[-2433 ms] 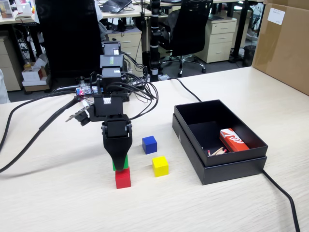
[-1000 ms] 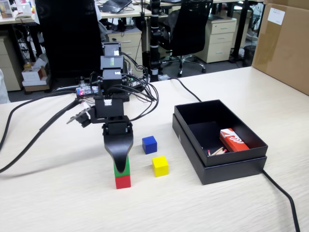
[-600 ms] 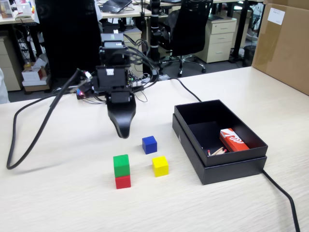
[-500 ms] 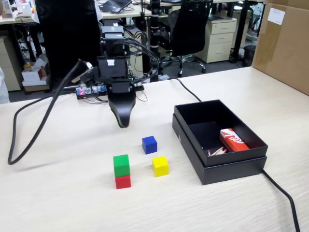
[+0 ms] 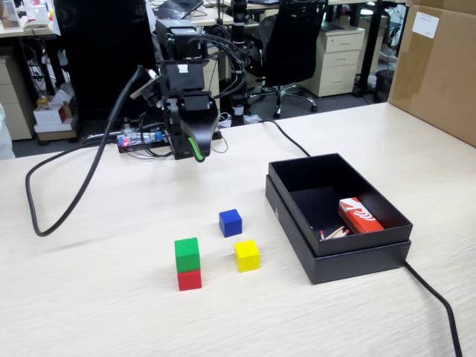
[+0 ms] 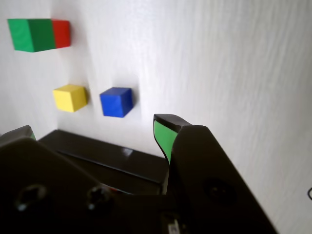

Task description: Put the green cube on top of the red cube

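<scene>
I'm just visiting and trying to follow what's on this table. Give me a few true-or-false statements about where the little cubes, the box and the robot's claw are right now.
1. The green cube sits on top of the red cube. True.
2. The gripper is clamped on the green cube. False: it hangs in the air well behind the stack, holding nothing.
3. The yellow cube lies inside the black box. False: it rests on the table beside the box.
4. The blue cube stands alone on the table, touching no other cube. True.
</scene>
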`<state>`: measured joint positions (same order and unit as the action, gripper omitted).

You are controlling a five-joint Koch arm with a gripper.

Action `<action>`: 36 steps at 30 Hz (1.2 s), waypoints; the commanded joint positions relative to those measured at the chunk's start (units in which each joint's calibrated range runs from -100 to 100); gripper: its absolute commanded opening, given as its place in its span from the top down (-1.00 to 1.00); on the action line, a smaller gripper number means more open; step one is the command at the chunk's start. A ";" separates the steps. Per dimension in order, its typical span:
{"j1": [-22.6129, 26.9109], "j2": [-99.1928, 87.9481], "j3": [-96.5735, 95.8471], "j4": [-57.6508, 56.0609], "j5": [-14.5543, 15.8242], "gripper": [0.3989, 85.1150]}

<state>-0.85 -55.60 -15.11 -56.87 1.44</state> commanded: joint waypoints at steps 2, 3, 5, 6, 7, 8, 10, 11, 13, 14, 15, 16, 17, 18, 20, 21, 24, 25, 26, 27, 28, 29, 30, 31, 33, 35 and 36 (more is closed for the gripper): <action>0.88 -11.13 -4.93 3.35 2.15 -0.15; 0.88 -13.42 -7.65 4.91 2.34 -0.14; 0.88 -17.21 -13.18 8.88 2.69 -0.14; 0.88 -19.04 -15.99 10.69 2.83 -0.14; 0.98 -22.49 -21.79 14.50 2.83 -0.14; 1.17 -24.09 -24.97 16.31 2.83 -0.14; 1.76 -27.19 -31.04 19.68 2.59 -0.14; 1.95 -28.57 -33.94 21.93 2.10 -0.14; 2.49 -31.09 -39.47 25.81 0.93 -0.15; 2.78 -32.01 -41.65 27.02 0.63 -0.15; 3.08 -33.16 -43.55 27.97 0.29 -0.16; 3.17 -33.96 -45.36 29.18 0.00 -0.16; 3.22 -34.65 -47.18 30.82 -0.34 -0.16; 3.22 -36.14 -50.89 33.85 -1.17 -0.16; 3.22 -38.55 -56.33 37.13 -1.81 -0.16; 3.22 -39.35 -57.97 37.56 -2.05 -0.16; 3.22 -42.11 -62.86 40.15 -2.59 -0.15; 3.17 -42.68 -64.13 40.41 -2.59 -0.15; 3.22 -42.91 -65.22 40.85 -2.59 -0.16; 3.17 -43.02 -66.40 41.54 -2.64 -0.16; 3.17 -43.14 -67.49 42.14 -2.74 -0.16; 3.17 -43.25 -68.75 42.92 -2.88 -0.16; 3.17 -43.25 -69.93 43.61 -2.93 -0.16; 3.17 -43.37 -72.20 44.82 -3.17 -0.16; 3.17 -43.37 -75.83 47.33 -3.32 -0.16; 3.17 -43.37 -76.91 47.84 -3.32 -0.16; 3.22 -43.37 -77.37 47.84 -3.27 -0.16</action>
<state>2.27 -99.22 -90.32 -7.94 -1.59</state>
